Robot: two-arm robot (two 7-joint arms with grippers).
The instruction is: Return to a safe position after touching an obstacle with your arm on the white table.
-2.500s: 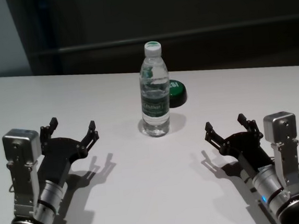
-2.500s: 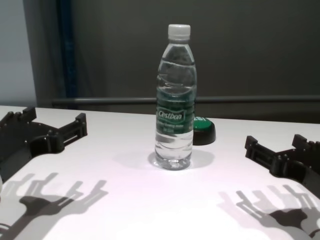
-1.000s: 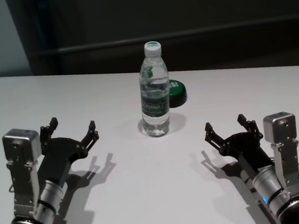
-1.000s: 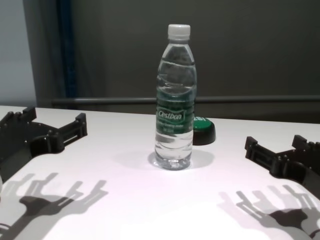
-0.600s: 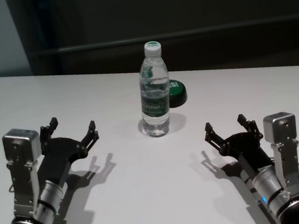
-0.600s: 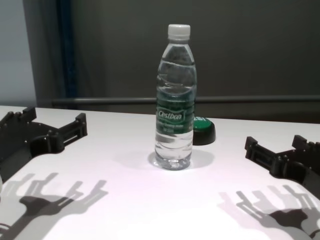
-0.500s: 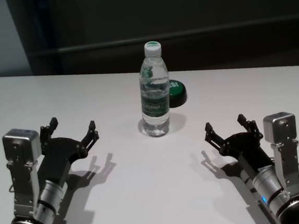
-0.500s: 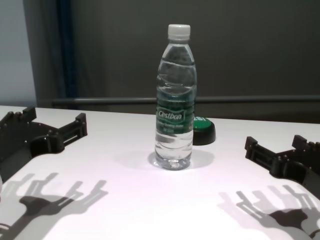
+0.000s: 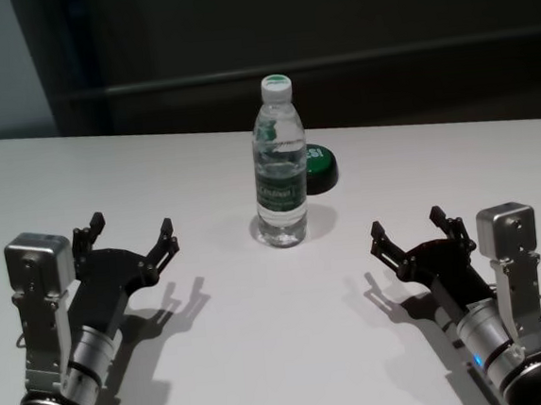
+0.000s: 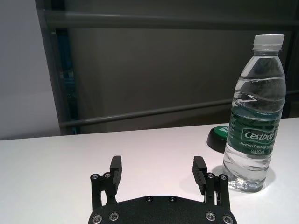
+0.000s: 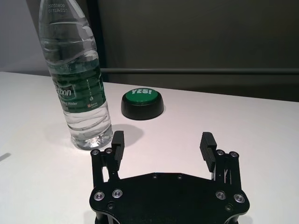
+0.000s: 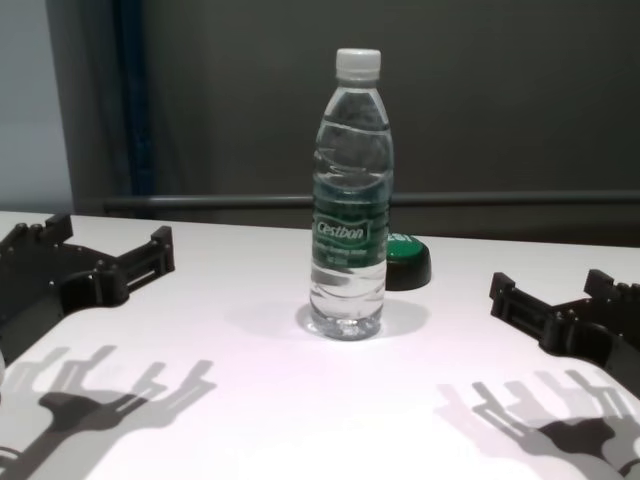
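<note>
The obstacle, a clear water bottle with a white cap and green label, stands upright in the middle of the white table. The bottle also rises at centre in the chest view, and the wrist views show the bottle too. My left gripper hovers low at the near left, open and empty, well short of the bottle. My right gripper mirrors it at the near right, open and empty. Both grippers hold nothing in their wrist views.
A low black puck with a green "YES!" top sits just behind and right of the bottle; the same puck faces my right wrist. A dark wall with a rail runs behind the table's far edge.
</note>
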